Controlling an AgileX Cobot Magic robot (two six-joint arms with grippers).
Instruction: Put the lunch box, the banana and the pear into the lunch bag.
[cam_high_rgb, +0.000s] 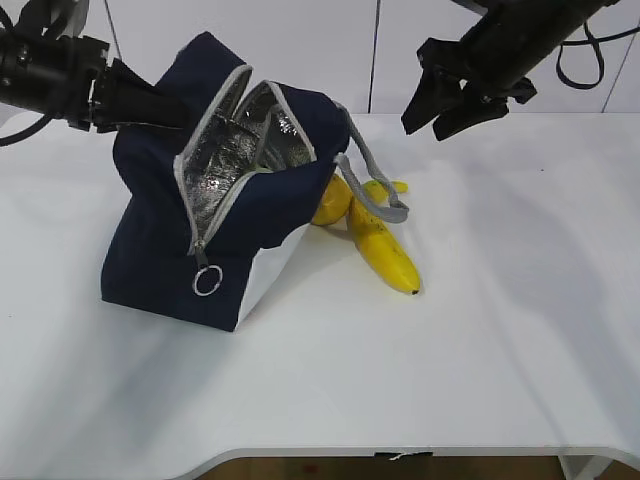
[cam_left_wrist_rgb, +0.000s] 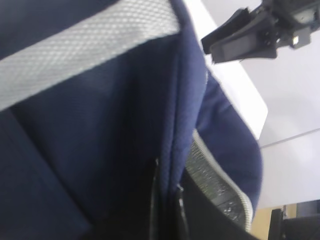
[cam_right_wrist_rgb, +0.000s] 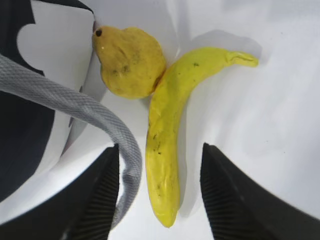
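Note:
The navy lunch bag (cam_high_rgb: 200, 250) stands tilted on the white table, its zipper open and the silver lining showing. My left gripper (cam_high_rgb: 160, 108) is shut on the fabric of the bag's upper back wall (cam_left_wrist_rgb: 167, 200). The banana (cam_high_rgb: 385, 250) lies to the right of the bag, and the pear (cam_high_rgb: 332, 200) sits against it, half hidden behind the bag's corner. My right gripper (cam_high_rgb: 455, 105) hangs open in the air above them. In the right wrist view the banana (cam_right_wrist_rgb: 167, 140) lies between the open fingers (cam_right_wrist_rgb: 160, 146), well below them, with the pear (cam_right_wrist_rgb: 131, 62) beyond it. The lunch box is out of view.
A grey webbing handle (cam_right_wrist_rgb: 100, 115) droops from the bag over the banana's far end. The zipper's ring pull (cam_high_rgb: 207, 282) hangs at the bag's front. The white table (cam_high_rgb: 500, 330) stretches to the right and front.

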